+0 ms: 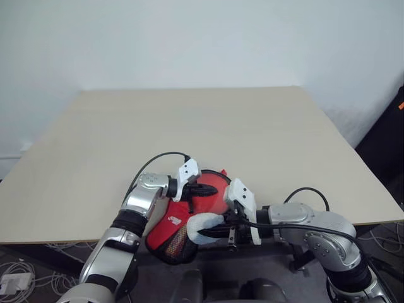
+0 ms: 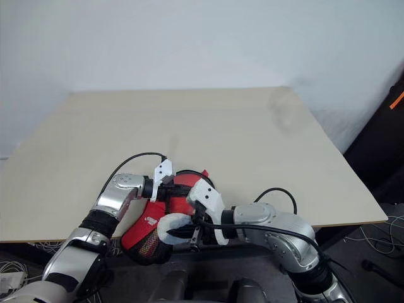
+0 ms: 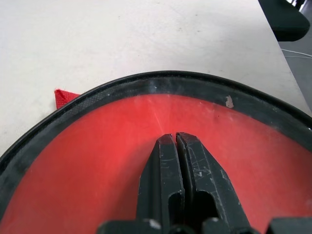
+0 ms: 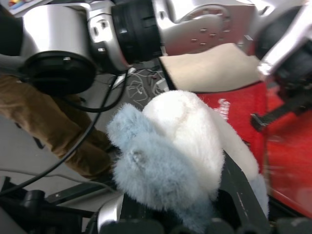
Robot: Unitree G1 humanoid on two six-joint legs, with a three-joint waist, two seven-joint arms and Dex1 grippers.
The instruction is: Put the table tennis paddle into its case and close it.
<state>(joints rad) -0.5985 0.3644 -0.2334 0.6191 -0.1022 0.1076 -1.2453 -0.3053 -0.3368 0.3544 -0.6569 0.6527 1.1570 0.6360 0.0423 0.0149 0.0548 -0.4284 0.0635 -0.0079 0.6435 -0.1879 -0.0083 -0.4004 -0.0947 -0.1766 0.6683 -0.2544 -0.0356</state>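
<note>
left eye view: the case (image 1: 173,230) hangs at the near edge of the surface (image 1: 252,139), its round red end just inside the edge and its mesh-and-logo end drooping below it. the left tool (image 1: 205,189) is pressed shut on the red round part, and the right tool (image 1: 221,227) pinches the fluffy pom-pom pull (image 1: 203,227) with its fingers narrow. the paddle itself cannot be told apart from the red case here; judging by the firm round outline, it is probably already inside. the pale wooden surface is otherwise bare, with a plain white wall behind and cables on the floor.

right eye view: same layout; the case sags where nothing stiff fills it, so the fabric looks soft and light, while the round end keeps its shape. the pull looks squashy and could slip out of a loose pinch, so a grip near its root, close to the zip, seems safer.

left wrist view: black fingers (image 3: 192,185) sit closed together against smooth red material ringed by a black zip edge (image 3: 195,83); whether they trap fabric is unclear. a red tab (image 3: 63,97) pokes out onto the surface.

right wrist view: the grey-blue and white pom-pom fills the gap of the right tool. the red panel with white logo (image 4: 222,105) lies beyond, and a person's brown trouser leg (image 4: 39,122) stands close by.
</note>
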